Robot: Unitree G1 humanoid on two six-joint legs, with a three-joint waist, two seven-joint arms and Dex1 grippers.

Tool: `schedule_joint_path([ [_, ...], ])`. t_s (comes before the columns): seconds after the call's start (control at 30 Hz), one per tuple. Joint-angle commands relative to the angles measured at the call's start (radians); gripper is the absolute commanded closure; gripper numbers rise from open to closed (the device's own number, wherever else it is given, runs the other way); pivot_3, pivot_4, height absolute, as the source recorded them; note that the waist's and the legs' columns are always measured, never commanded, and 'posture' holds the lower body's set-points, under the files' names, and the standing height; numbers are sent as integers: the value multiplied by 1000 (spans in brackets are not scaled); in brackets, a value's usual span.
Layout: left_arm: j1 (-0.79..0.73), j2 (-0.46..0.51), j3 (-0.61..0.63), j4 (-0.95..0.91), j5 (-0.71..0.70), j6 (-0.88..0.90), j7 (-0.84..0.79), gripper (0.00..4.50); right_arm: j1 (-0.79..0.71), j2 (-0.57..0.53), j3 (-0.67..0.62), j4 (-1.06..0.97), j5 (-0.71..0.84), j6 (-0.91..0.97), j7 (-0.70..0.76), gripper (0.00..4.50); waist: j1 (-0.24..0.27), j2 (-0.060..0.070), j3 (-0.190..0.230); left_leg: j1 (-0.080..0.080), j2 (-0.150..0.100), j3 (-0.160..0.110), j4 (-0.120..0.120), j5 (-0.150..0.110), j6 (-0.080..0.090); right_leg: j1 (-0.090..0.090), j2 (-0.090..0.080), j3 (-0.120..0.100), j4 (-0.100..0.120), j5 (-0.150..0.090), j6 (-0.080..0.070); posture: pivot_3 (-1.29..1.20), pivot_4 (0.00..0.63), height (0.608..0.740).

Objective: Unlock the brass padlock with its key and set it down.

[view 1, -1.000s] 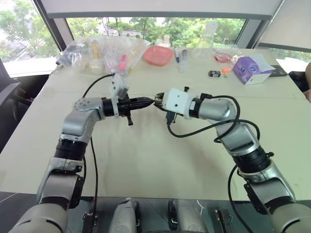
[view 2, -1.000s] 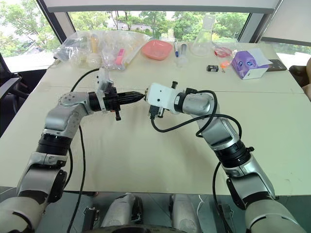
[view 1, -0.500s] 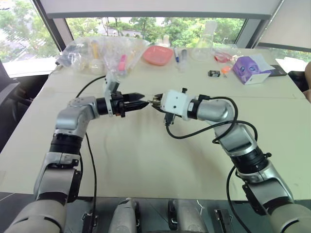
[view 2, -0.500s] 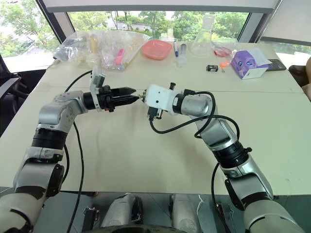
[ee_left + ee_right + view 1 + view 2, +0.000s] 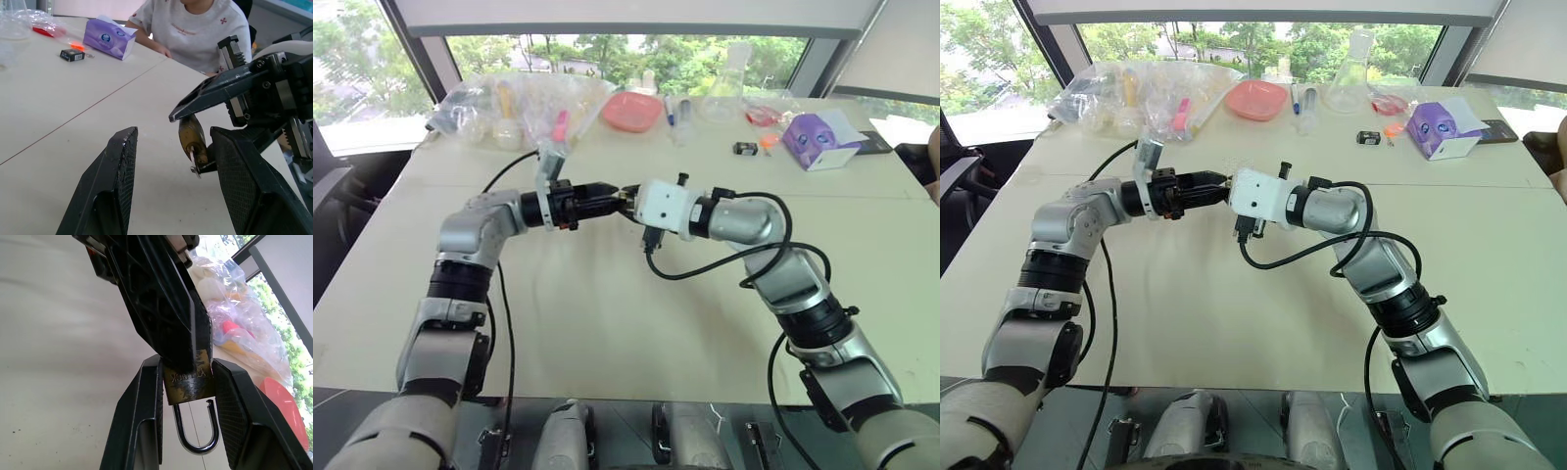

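Your right gripper (image 5: 188, 431): clamped on small yellow-brass padlock (image 5: 190, 382), silvery shackle sprung open | your left gripper (image 5: 176, 181): jaws parted around its end.

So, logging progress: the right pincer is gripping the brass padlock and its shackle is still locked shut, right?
Not quite. The right pincer does grip the brass padlock, but the shackle has sprung open, one end free of the body. The right wrist view shows it.

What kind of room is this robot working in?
Probably an office or meeting room used as a lab: a long pale table beside big windows onto trees, with a glass flask and a tissue box on it.
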Motion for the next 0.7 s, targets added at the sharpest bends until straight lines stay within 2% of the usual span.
schedule_joint_path([
  [0.03,-39,-1,17,6,-12,-8,-30,2081,-30,5,-17,-44,-7,-18,-9,3610,-1,0,0,0,0,0,0,0,0,0,0,0,0,0,0,0,150,733],
  [0.07,-39,-1,15,8,-9,-8,-34,2081,-29,6,-17,-46,-8,-17,-9,3610,-1,0,0,0,0,0,0,0,0,0,0,0,0,0,0,0,150,733],
  [0.13,-39,0,9,9,-8,0,-48,2625,-28,7,-19,-50,-11,-16,-10,3610,-1,0,0,0,0,0,0,0,0,0,0,0,0,0,0,0,150,733],
  [0.17,-38,0,7,9,-6,1,-53,2965,-28,8,-19,-51,-12,-15,-11,3610,-1,0,0,0,0,0,0,0,0,0,0,0,0,0,0,0,150,733],
  [0.27,-27,7,-27,2,20,-5,-79,4408,-32,12,-21,-52,-18,-25,-18,3610,-1,0,0,0,0,0,0,0,0,0,0,0,0,0,0,0,150,733],
  [0.63,-45,-8,21,22,-9,9,-56,4464,-32,21,-20,-64,-50,-63,-30,3610,0,0,0,0,0,0,0,0,0,0,0,0,0,0,0,0,150,733],
  [0.7,-51,-8,45,22,-27,23,-47,4500,-21,14,-32,-71,-44,-49,-26,2565,-1,0,0,0,0,0,0,0,0,0,0,0,0,0,0,0,150,733],
])
